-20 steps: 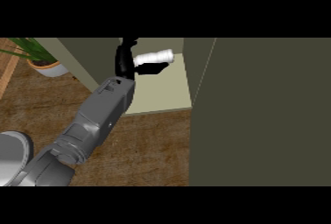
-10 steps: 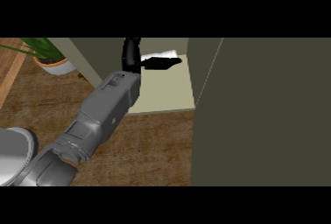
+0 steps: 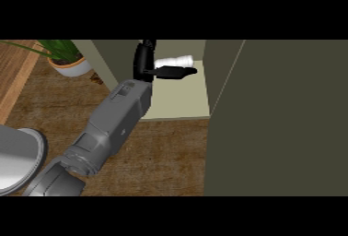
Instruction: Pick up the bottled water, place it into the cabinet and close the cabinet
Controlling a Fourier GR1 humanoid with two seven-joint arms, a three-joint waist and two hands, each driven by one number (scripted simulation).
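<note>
The bottled water (image 3: 175, 61), a small white bottle, lies on its side inside the open cabinet, above its pale shelf (image 3: 180, 99). My left hand (image 3: 145, 57) reaches into the cabinet on a grey forearm that comes up from the lower left. Its black thumb sticks out along the near side of the bottle, and its palm is at the bottle's left end. The cabinet's dark olive door (image 3: 279, 120) stands open and fills the right of the view. My right hand does not show.
A potted plant (image 3: 68, 66) in a white pot stands left of the cabinet. A grey rounded object (image 3: 17, 156) sits at the lower left edge. Brown wood-grain surface (image 3: 163, 152) lies below the cabinet opening.
The bottle, mostly hidden behind the thumb half a second ago, shows white again above it. The hand and forearm have shifted slightly inside the cabinet opening.
</note>
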